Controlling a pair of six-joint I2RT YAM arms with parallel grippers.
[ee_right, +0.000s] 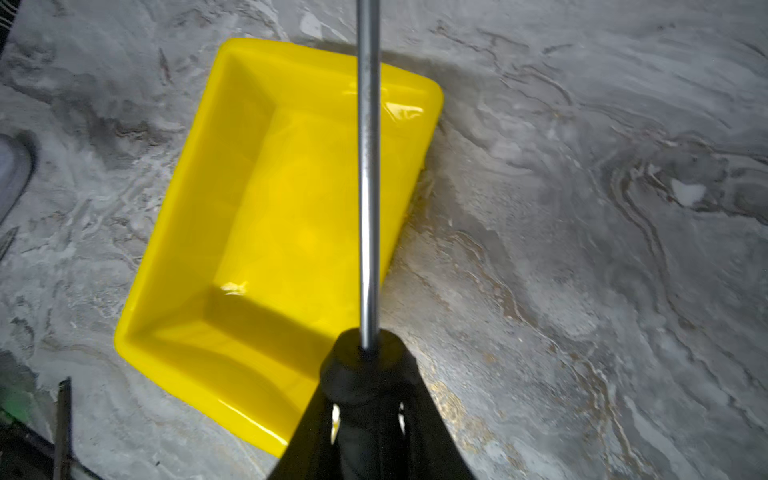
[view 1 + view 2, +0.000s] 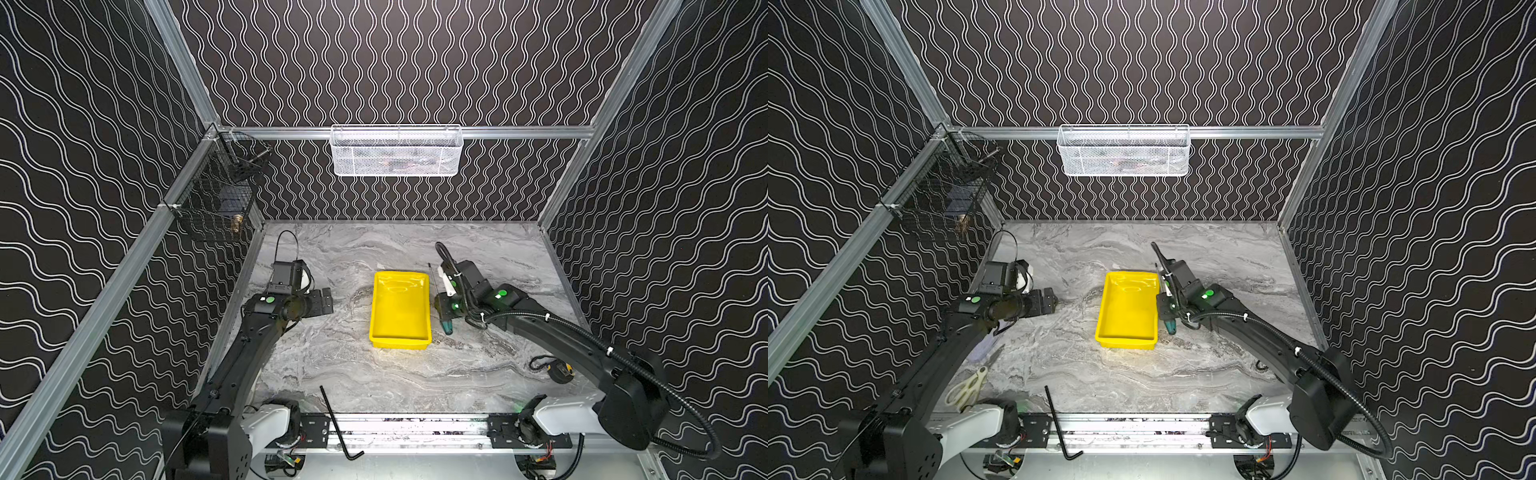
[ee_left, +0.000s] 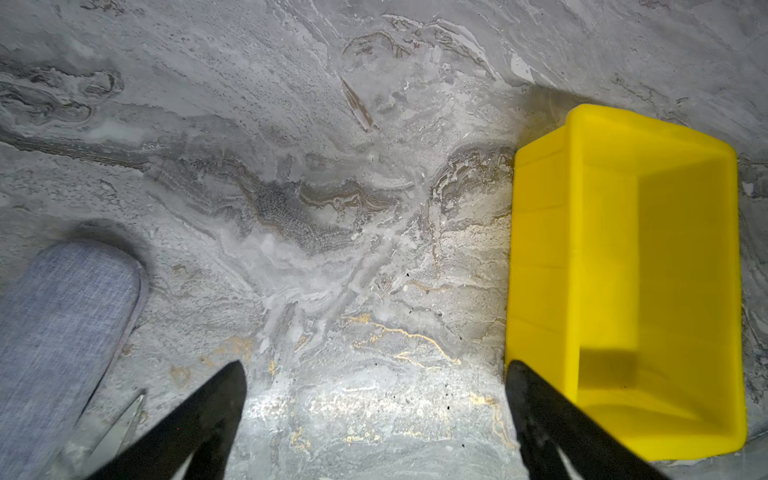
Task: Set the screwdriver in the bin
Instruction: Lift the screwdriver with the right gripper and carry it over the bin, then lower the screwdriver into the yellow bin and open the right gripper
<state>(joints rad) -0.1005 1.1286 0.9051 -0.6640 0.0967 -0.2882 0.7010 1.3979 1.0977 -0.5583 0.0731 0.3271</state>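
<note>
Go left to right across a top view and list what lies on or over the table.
scissors → left gripper, open → bin → screwdriver, clamped in the right gripper. The hex key is left out: it overlaps the left gripper's span.

A white mesh basket (image 2: 397, 151) hangs at upper centre, a black wire basket (image 2: 216, 195) at upper left. On the grey marbled tabletop (image 2: 374, 374), a black L-shaped hex key (image 2: 333, 419) lies bottom centre. In a top view pale-handled scissors (image 2: 966, 390) lie lower left. A small yellow-and-black object (image 2: 559, 371) lies lower right.
</note>
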